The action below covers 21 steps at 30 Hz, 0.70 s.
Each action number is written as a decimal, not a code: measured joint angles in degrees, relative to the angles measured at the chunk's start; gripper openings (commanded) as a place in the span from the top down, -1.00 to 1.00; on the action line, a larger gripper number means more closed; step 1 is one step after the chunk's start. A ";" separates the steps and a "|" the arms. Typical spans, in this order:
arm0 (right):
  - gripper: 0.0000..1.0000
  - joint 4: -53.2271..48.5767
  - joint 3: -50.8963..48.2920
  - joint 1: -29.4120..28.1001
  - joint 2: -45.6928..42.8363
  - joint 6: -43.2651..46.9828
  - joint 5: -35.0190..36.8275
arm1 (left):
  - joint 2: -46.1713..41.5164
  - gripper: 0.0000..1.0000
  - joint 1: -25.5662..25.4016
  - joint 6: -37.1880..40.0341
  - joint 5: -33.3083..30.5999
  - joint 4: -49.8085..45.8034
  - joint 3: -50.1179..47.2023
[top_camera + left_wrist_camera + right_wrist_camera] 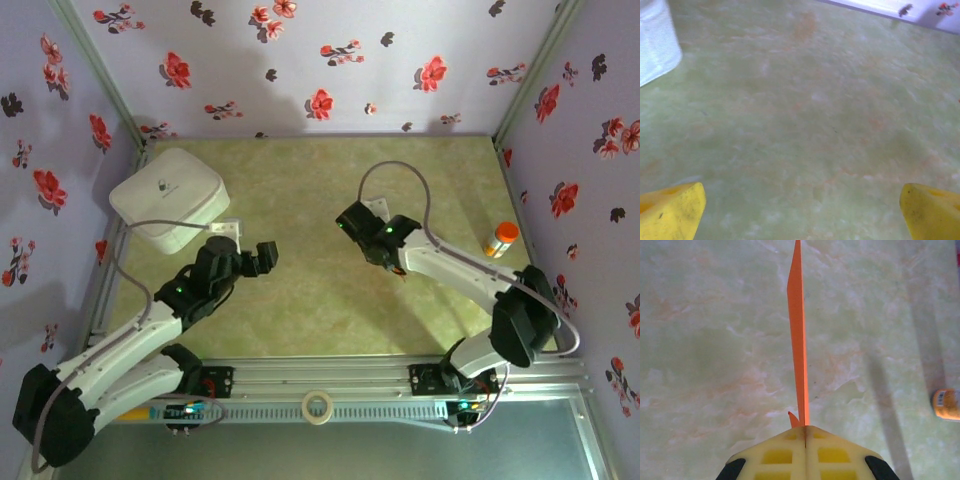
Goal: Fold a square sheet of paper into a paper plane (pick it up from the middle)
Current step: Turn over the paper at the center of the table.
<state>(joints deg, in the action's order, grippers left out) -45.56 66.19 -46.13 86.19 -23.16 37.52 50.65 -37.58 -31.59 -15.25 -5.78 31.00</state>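
Orange paper sheet [799, 340], folded thin, edge-on, sits clamped in the right gripper [805, 430], yellow fingers pressed together, over the green marbled table [700, 340], probably to set the crease; left gripper [800, 212] gapes wide, empty.

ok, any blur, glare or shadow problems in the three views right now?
Top external: soft arm shadows on the right of the table, no glare. Left wrist: the tabletop looks soft and smeared, the yellow fingers at the bottom corners crisper. Right wrist: the edge-on orange paper is sharp, a long shadow band crosses the table at right, and the orange-capped bottle is blurred at the frame edge.
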 measured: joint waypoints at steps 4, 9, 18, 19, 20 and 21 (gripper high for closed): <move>1.00 -1.07 2.03 -0.92 3.72 0.44 2.64 | 0.00 -1.00 1.75 -1.46 -0.90 -0.81 0.00; 1.00 -2.54 4.83 -1.92 8.31 0.85 3.54 | -0.39 -1.00 3.23 -3.37 -3.15 -2.86 0.00; 1.00 -3.65 9.53 -4.87 17.77 0.68 2.12 | -1.07 -1.00 4.50 -4.50 -4.74 -5.01 0.00; 1.00 -3.45 10.03 -5.22 18.86 0.63 1.20 | -1.07 -1.00 4.57 -4.52 -4.76 -5.35 0.00; 1.00 -3.21 10.49 -5.57 19.87 0.63 0.31 | -1.07 -1.00 4.57 -4.55 -4.76 -5.53 0.00; 1.00 -2.82 10.91 -5.95 20.83 0.66 -0.81 | -1.07 -1.00 4.59 -4.61 -4.76 -5.75 0.00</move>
<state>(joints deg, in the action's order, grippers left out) -48.38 77.10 -52.07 107.02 -22.50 36.71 49.58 -32.99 -36.21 -20.01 -11.53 31.00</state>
